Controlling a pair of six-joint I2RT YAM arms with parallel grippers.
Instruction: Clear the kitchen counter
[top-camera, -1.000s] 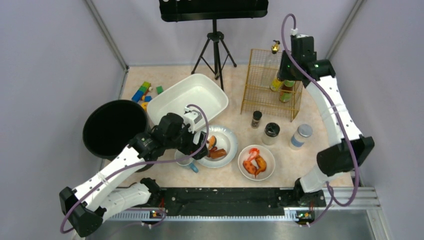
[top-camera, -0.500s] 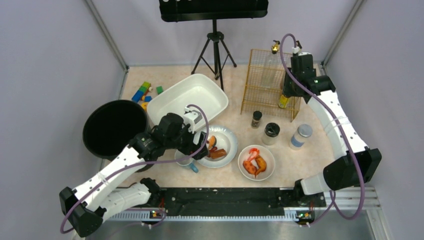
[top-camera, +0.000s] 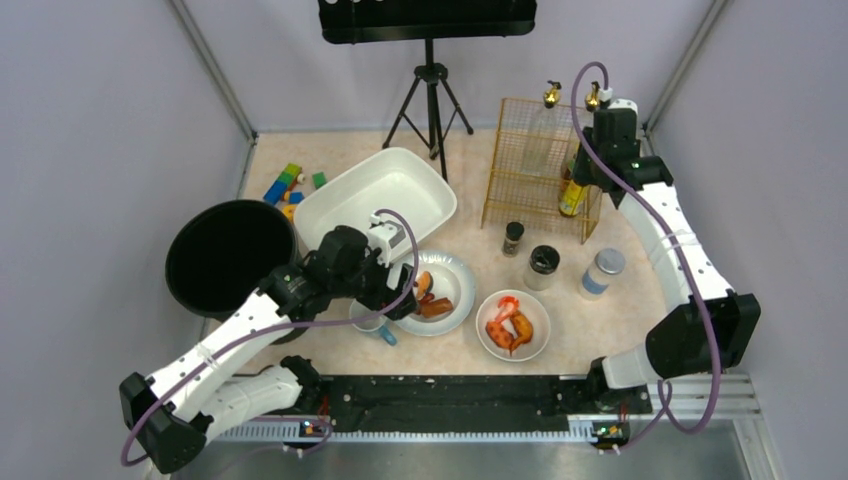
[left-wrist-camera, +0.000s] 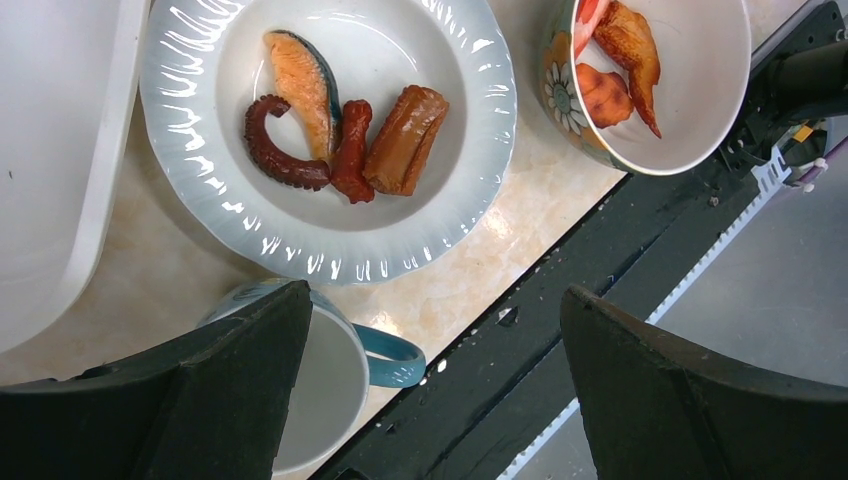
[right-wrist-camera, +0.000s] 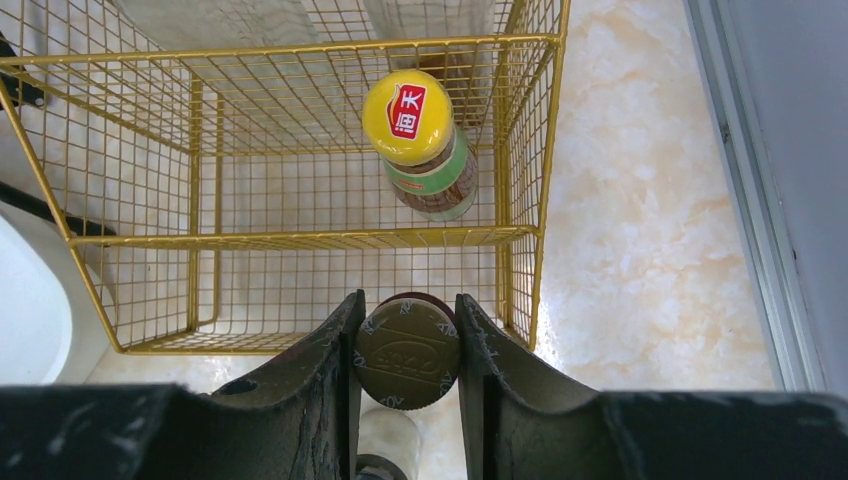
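Your right gripper (right-wrist-camera: 407, 335) pinched a round brown-capped bottle (right-wrist-camera: 407, 362) by its cap, just beside a corner of the gold wire rack (right-wrist-camera: 300, 238) on the beige marbled stone kitchen counter (right-wrist-camera: 630, 200). Your left gripper (left-wrist-camera: 435, 310), jaws spread wide, hovered over a white blue-handled mug (left-wrist-camera: 335, 375).

Kitchen counter (right-wrist-camera: 640, 200), right of frame: smooth, glossy, marbled stone look.
Wire rack (right-wrist-camera: 300, 240): thin gold-toned metal wire, shiny.
Plate (left-wrist-camera: 480, 130), upper left: glossy white glaze, ribbed rim.
Bottle cap (right-wrist-camera: 407, 115): glossy yellow plastic.
Jar (right-wrist-camera: 407, 352): matt dark lid, embossed.
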